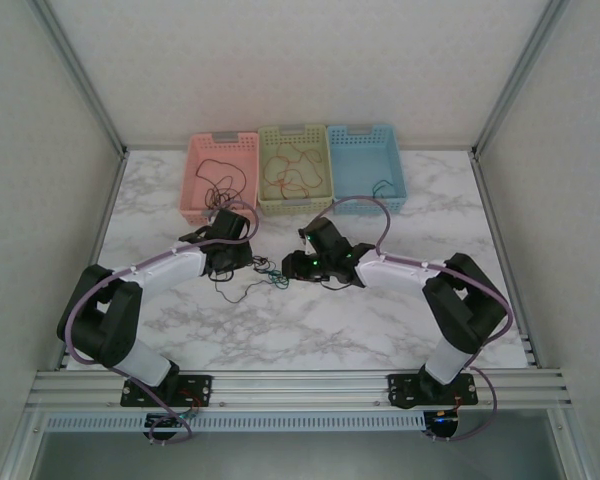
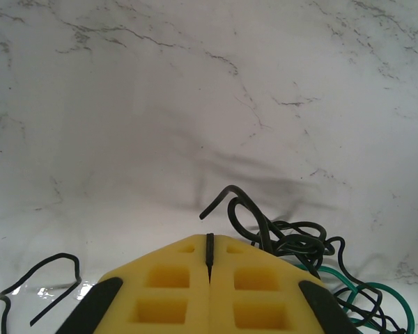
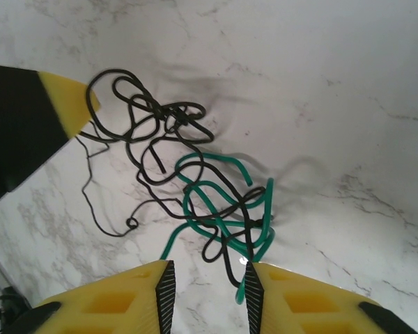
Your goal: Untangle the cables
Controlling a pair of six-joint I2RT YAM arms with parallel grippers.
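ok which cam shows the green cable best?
Right wrist view: the green cable lies in plain sight, its loops woven through the black cable. The left wrist view catches a few green loops at its lower right corner; the top external view gives a tiny teal fleck near mid-frame.

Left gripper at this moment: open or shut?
Shut. On the left gripper, the yellow fingers meet with no gap, pinching a black cable between them.

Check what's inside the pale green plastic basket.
A loose tangle of thin red-orange cable lies on the floor of the pale green plastic basket. How many strands, or anything beneath them, can't be told.
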